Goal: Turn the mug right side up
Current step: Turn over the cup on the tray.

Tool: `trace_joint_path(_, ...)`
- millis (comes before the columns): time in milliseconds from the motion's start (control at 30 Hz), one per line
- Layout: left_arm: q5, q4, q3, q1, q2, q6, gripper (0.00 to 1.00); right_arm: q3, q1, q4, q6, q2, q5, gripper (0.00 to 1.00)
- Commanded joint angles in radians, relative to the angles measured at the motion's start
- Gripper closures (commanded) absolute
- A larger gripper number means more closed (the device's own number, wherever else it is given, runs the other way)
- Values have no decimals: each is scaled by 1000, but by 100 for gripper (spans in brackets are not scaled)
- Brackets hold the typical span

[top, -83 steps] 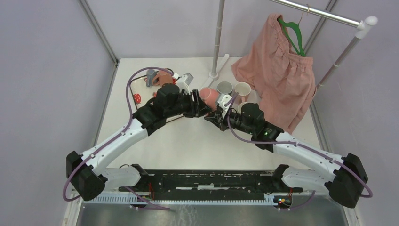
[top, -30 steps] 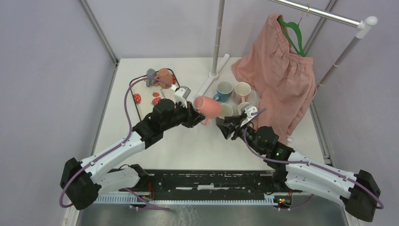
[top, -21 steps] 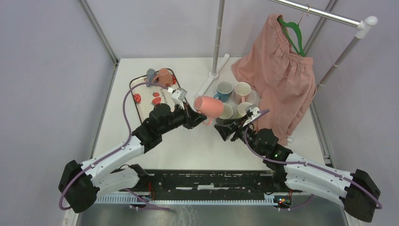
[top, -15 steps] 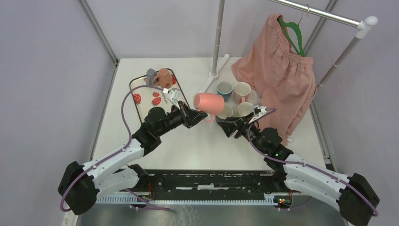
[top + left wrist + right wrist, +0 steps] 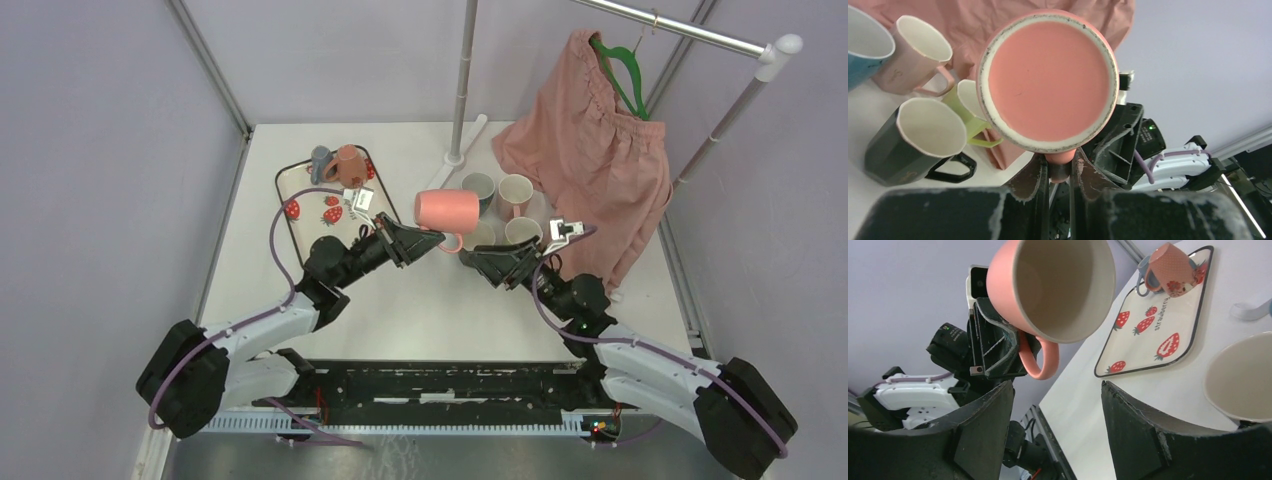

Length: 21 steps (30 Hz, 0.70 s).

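The pink mug (image 5: 447, 209) hangs in the air above the table's middle, lying on its side. My left gripper (image 5: 425, 240) is shut on its handle from below. In the left wrist view the mug's flat base (image 5: 1048, 80) faces the camera, the handle pinched between the fingers (image 5: 1034, 180). The mug's cream inside (image 5: 1063, 285) faces the right wrist camera. My right gripper (image 5: 480, 262) stands open just to the right of the mug, a little lower, with nothing between its fingers (image 5: 983, 430).
A strawberry tray (image 5: 300, 195) with two small mugs (image 5: 345, 163) lies at back left. Several upright mugs (image 5: 515, 190) cluster behind the right gripper. A pink garment (image 5: 590, 150) hangs from a rack, whose pole (image 5: 462, 80) stands at the back.
The left gripper has closed on the pink mug and kept it at about the same height. The right gripper has opened wider and shifted slightly right, toward the mug cluster.
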Motion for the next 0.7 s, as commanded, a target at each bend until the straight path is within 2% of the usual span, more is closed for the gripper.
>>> trace_joint_path(0,29,266,16,4,-4,-70,98,23,-13,173,121,48,-50,29)
trace_joint_path(467,59,316,9,3,23,-92,98,93,-13,377,237,215,-88,31)
trace_joint_path(667,81,336,1,3,35,-99,98,128,-13,432,278,282,-106,36)
